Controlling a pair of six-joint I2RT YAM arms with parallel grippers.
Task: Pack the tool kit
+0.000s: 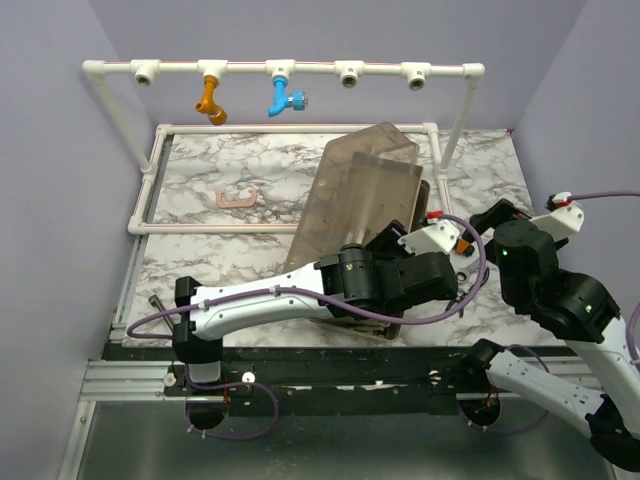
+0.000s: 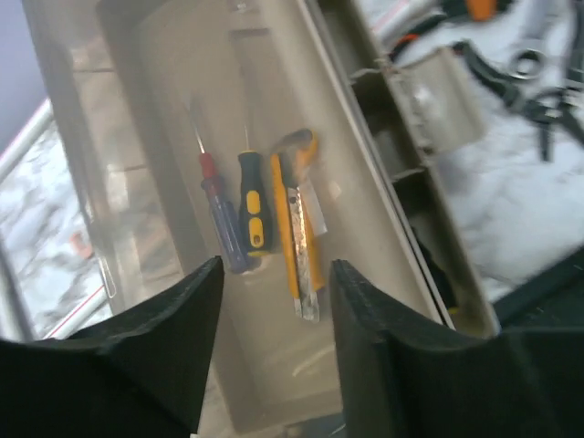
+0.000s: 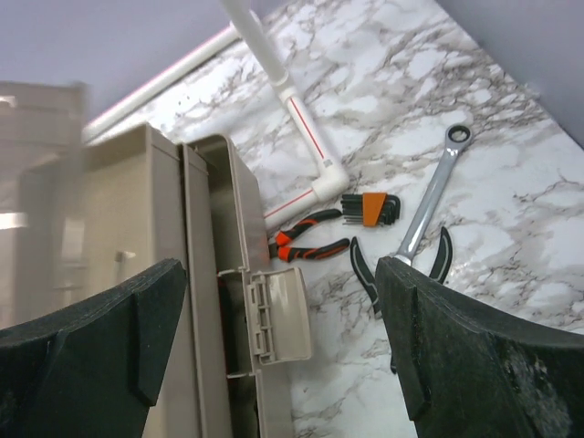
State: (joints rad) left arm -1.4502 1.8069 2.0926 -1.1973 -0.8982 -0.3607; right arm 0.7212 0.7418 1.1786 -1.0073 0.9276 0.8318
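Observation:
The tool kit box (image 1: 365, 180) stands mid-table with its smoky lid raised. My left gripper (image 1: 388, 238) hangs over its beige tray (image 2: 365, 210), open and holding nothing (image 2: 276, 274). In the tray lie a red-and-blue screwdriver (image 2: 219, 214), a black-and-yellow screwdriver (image 2: 253, 205) and a yellow utility knife (image 2: 299, 237). My right gripper (image 3: 281, 274) is open wide above the tools to the right of the box. On the marble beside the box lie orange-handled pliers (image 3: 310, 239), a hex key set (image 3: 370, 208), a wrench (image 3: 433, 196) and black-handled pliers (image 3: 401, 265).
A white pipe frame (image 1: 300, 70) with orange (image 1: 210, 100) and blue fittings (image 1: 285, 98) spans the back. A low white pipe rail (image 1: 290, 128) borders the marble top. A pink handle (image 1: 238, 197) lies on the marble left of the box.

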